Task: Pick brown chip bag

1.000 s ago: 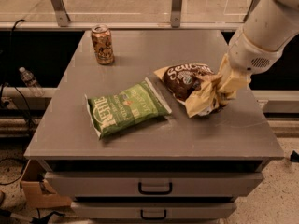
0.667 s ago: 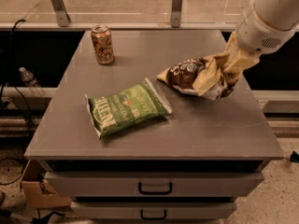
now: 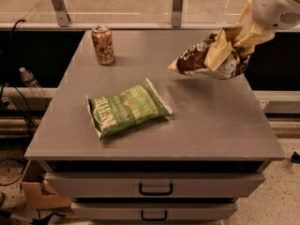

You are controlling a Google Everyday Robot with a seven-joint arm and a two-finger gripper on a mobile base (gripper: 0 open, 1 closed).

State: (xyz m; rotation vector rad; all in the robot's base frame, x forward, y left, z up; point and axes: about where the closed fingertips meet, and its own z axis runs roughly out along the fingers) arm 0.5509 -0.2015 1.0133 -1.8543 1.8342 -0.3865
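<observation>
The brown chip bag (image 3: 199,60) hangs in the air above the right part of the grey table (image 3: 206,121), crumpled, with its dark brown panel to the left and my gripper's cream-yellow fingers over it. My gripper (image 3: 236,43) comes in from the upper right and is shut on the bag. The bag is clear of the table top.
A green Kettle chip bag (image 3: 126,109) lies flat near the table's middle left. A drink can (image 3: 103,44) stands upright at the back left. Drawers (image 3: 154,187) sit under the table front. A plastic bottle (image 3: 29,81) lies left of the table.
My gripper has lifted the brown chip bag off the table and moved it up and to the right. The green bag and the can have not moved.
</observation>
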